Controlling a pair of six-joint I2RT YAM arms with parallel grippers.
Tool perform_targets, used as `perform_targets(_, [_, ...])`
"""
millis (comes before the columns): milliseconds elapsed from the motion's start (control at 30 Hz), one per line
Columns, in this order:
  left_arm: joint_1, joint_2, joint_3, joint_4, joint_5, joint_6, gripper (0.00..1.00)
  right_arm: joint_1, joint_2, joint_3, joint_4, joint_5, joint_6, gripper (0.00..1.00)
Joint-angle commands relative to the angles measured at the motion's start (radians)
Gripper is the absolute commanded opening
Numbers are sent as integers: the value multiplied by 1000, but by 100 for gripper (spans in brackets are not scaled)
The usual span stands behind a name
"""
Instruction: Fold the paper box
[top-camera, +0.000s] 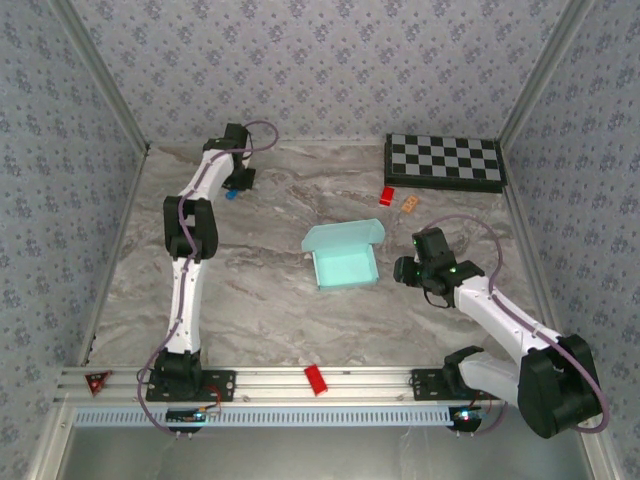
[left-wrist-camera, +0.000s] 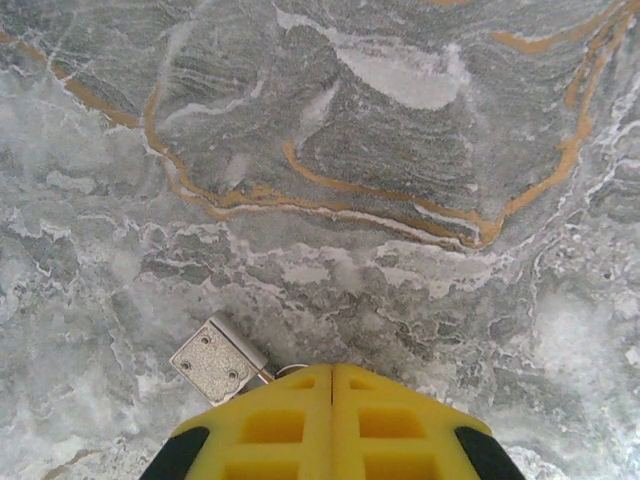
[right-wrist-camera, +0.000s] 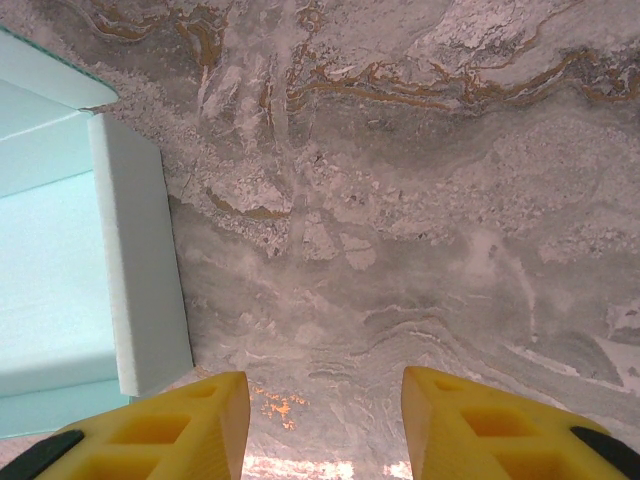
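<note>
The paper box (top-camera: 345, 255) is pale light-blue card with raised walls and an open lid flap at its far side, lying mid-table. In the right wrist view its right wall (right-wrist-camera: 140, 260) stands at the left edge of the frame. My right gripper (top-camera: 408, 268) (right-wrist-camera: 322, 385) hovers just right of the box, open, with bare marble between its yellow fingers. My left gripper (top-camera: 240, 180) (left-wrist-camera: 332, 372) is far back on the left, away from the box. Its yellow fingers are pressed together, shut, with nothing seen between them.
A small silver metal block (left-wrist-camera: 215, 360) lies by the left fingertips. A tiny blue piece (top-camera: 232, 195) is near that gripper. A checkerboard (top-camera: 445, 162) sits at the back right, with a red block (top-camera: 387, 196) and a tan piece (top-camera: 409, 205) in front of it. Another red piece (top-camera: 316, 379) rests on the front rail.
</note>
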Motion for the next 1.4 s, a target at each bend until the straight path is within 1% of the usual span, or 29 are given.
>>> perform_targets(0, [-13, -106, -74, -24, -1, -26, 0, -6, -18, 4, -29, -8, 10, 46])
perform_targets(200, [-33, -279, -257, 58, 6, -82, 0, -4, -38, 0, -34, -5, 15, 46])
perform_targets(467, [-43, -557, -567, 203, 68, -167, 0, -6, -38, -24, -10, -5, 25, 45])
perform_targets(567, [-46, -668, -684, 228, 106, -199, 0, -9, -33, -44, 18, -71, 44, 45])
perform_targets(600, [-46, -705, -724, 262, 122, -212, 0, -12, -32, -54, 46, -86, 48, 44])
perform_targets(800, [-68, -908, -907, 290, 193, -268, 0, -19, 18, -89, 159, -124, 78, 39])
perform_targets(933, [-92, -1038, -999, 288, 233, -315, 0, -19, 73, -90, 213, -172, 86, 38])
perform_targets(1200, [-158, -1292, -1157, 278, 294, -359, 0, 0, 133, -93, 304, -239, 94, 37])
perform_targets(1367, [-230, -1372, -1201, 271, 310, -405, 0, 18, 176, -88, 340, -269, 97, 37])
